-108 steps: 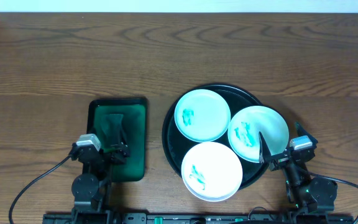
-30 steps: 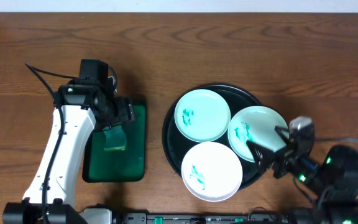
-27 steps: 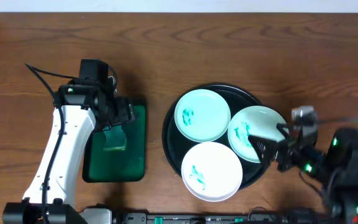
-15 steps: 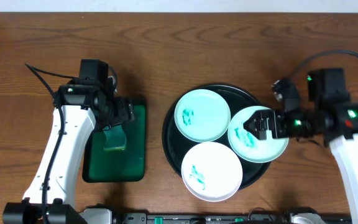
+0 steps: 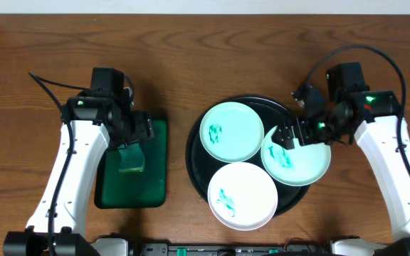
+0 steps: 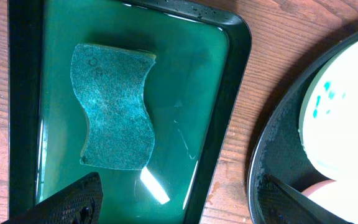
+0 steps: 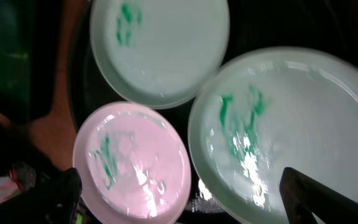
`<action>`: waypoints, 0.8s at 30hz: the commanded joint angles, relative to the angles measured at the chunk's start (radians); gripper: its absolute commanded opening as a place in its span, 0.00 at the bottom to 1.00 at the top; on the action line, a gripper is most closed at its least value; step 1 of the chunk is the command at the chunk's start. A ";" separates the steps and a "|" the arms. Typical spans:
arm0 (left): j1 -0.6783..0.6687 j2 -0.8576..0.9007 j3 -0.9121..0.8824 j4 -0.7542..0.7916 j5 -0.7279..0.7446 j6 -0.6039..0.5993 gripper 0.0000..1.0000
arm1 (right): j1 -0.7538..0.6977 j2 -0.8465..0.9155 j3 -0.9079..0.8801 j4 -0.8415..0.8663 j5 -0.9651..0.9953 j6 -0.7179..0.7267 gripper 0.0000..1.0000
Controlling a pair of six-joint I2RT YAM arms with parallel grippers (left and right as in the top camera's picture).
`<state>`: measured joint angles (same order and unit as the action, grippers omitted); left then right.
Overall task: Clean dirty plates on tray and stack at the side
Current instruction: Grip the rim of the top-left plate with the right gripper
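**Change.** Logging the right gripper (image 5: 285,136) as shifted sideways and now hovering at the inner rim of the right-hand pale mint round plate (image 5: 303,162), jaws spread wide, gripping nothing. Logging the left gripper (image 6: 179,200) as unmoved over the last second, likewise gaping and empty, hanging above the dark-green rectangular tray (image 6: 234,106) and its wavy teal sponge (image 6: 112,112).

**Holdings.** Counting three dirty plates unshifted on the large round black tray (image 5: 193,162):
- that right mint one, overhanging the tray rim;
- a second pale mint round plate (image 5: 231,131) on the far-left part;
- a white round plate (image 5: 243,196) nearest the robot base, crowding both neighbours, though touching or merely just beside is hard to tell from above.

Seeing teal smears on all three.

**Meaning for the task.** Judging both arms to be only getting into position, with no wiping started and nothing stacked at the side. Probably lining up a hold on the right plate and a pick of the sponge.

**Surface.** Finding both trays resting on a dark brown wood-grain table (image 5: 191,57), well apart from its far edge.

**Room.** Showing only a pale strip of wall (image 5: 205,6) beyond that far edge.
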<state>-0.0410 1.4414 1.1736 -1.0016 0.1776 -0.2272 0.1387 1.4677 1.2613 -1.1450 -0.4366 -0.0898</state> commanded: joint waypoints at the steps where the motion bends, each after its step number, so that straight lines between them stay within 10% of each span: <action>1: 0.002 -0.006 0.020 -0.003 -0.005 0.016 0.80 | 0.037 -0.003 -0.007 0.040 -0.064 -0.043 0.99; 24: 0.002 -0.006 0.020 -0.003 -0.005 0.016 0.80 | 0.102 0.400 -0.006 0.460 -0.082 0.137 0.82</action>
<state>-0.0410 1.4414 1.1736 -1.0023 0.1776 -0.2272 0.2333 1.8355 1.2591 -0.7082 -0.5056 0.0170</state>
